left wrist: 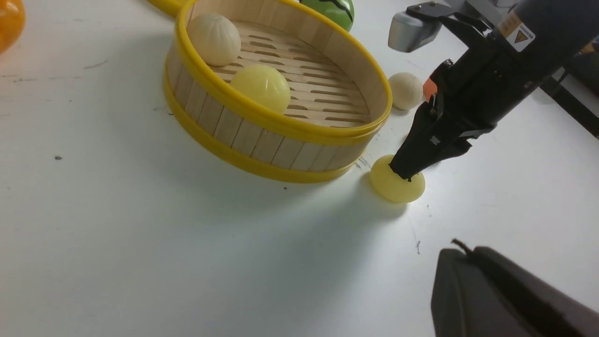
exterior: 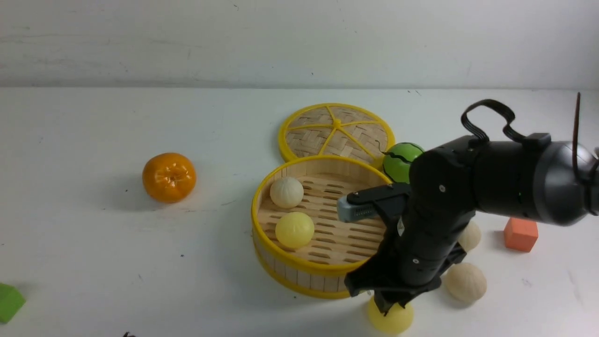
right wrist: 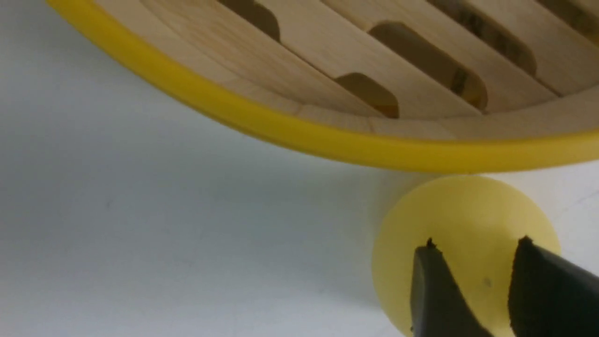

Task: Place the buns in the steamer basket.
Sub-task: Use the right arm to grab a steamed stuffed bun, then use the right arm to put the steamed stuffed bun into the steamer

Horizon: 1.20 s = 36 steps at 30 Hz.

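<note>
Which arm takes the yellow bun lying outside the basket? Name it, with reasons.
Right. The right gripper is poised on that yellow bun, jaws apart, beside the steamer basket; the left gripper is shut and farther off.

Under the black right gripper [exterior: 387, 306], a pale yellow bun [exterior: 395, 322]. Beside the gripper, a basket [exterior: 290, 276] with yellow rims and tan slotted slats. Beyond it, a green ball [exterior: 400, 161], black-striped.

Two buns [exterior: 286, 192] lie in the steamer basket [exterior: 299, 276], three buns [exterior: 465, 282] right of it, the lid [exterior: 336, 131] behind it.
</note>
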Each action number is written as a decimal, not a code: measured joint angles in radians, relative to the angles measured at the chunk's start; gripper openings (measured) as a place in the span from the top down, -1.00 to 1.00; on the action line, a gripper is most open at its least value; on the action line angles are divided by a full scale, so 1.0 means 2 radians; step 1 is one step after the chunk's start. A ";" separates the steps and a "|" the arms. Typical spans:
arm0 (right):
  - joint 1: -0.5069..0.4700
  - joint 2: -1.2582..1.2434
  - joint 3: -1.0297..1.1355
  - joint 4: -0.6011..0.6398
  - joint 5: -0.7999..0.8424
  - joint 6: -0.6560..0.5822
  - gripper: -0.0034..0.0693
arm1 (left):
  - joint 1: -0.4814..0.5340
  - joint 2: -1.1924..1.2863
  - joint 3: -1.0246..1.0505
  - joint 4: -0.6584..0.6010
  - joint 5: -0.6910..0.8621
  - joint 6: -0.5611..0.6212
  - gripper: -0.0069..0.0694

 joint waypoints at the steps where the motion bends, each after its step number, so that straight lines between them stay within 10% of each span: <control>1: -0.001 0.002 0.000 0.000 -0.001 0.000 0.24 | 0.000 0.000 0.000 0.000 0.000 0.000 0.82; 7: -0.008 0.005 -0.002 0.000 -0.002 -0.003 0.32 | 0.000 0.000 0.000 0.000 0.000 0.000 0.81; 14: -0.009 0.001 -0.002 0.013 0.027 -0.046 0.91 | 0.000 0.000 0.000 0.000 0.000 0.000 0.80; 25: -0.009 -0.101 -0.051 0.026 0.086 -0.058 0.91 | 0.000 0.000 0.000 0.000 0.000 0.000 0.79; 36: -0.009 0.058 -0.181 0.016 0.021 -0.064 0.87 | 0.000 0.000 0.000 0.000 0.000 0.000 0.77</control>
